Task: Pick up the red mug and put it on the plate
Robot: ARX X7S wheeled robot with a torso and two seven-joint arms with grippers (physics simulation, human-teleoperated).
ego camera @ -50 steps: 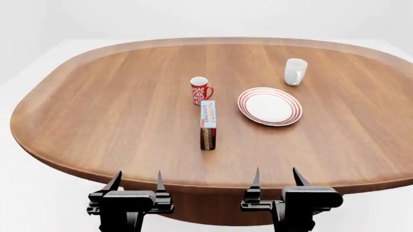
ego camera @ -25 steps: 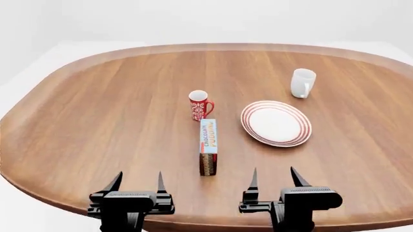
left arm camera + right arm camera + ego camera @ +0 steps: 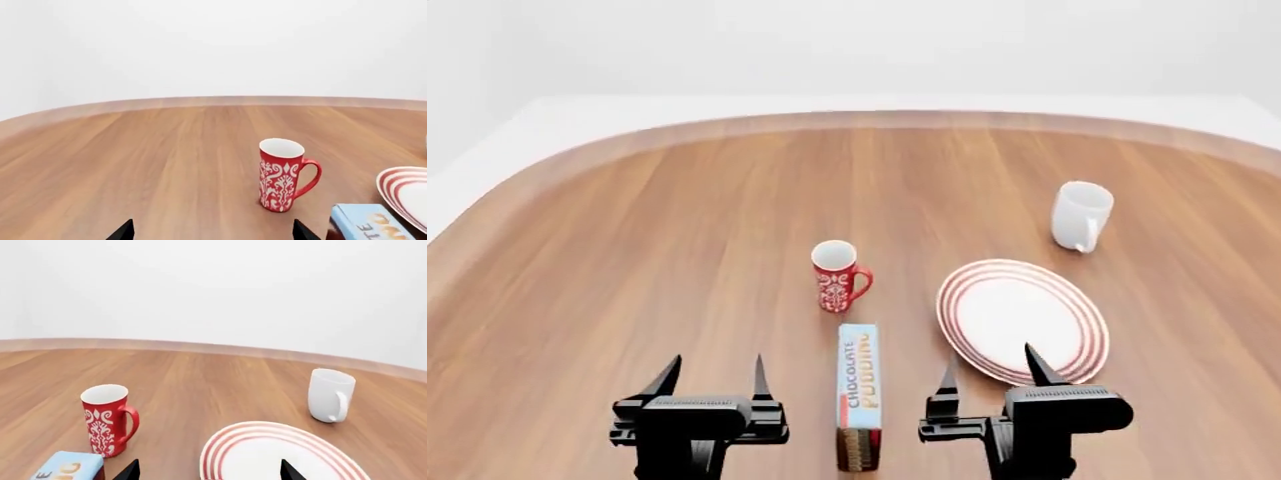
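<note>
Left gripper (image 3: 709, 377): black, two pointed fingers spread apart and holding nothing; low at the near side of the table, well short of the mug.
Right gripper (image 3: 990, 368): same black build, fingers apart and empty; in the head view its tips overlap the near rim of the plate, with no sign of contact.
Red mug (image 3: 837, 275): small red ceramic mug with a white ornamental pattern, white inside, red loop handle turned toward the plate; upright on the wood, ahead of and between the two grippers, nearer the left one's line.
Pudding box (image 3: 857, 393): long light-blue cardboard carton with a dark end, lying flat just this side of the mug, between the grippers.
Plate (image 3: 966, 336): round white plate with concentric red rings, glossy, shallow; beside the mug on the right, apart from it, nothing on it.
White mug (image 3: 1081, 215): plain white ceramic, upright, beyond the plate.
Table (image 3: 627, 260): rounded top of smooth brown wood grain.
Progress: nothing done yet by my reading; reaching, grasping, lifting and setting the mug down all remain.
</note>
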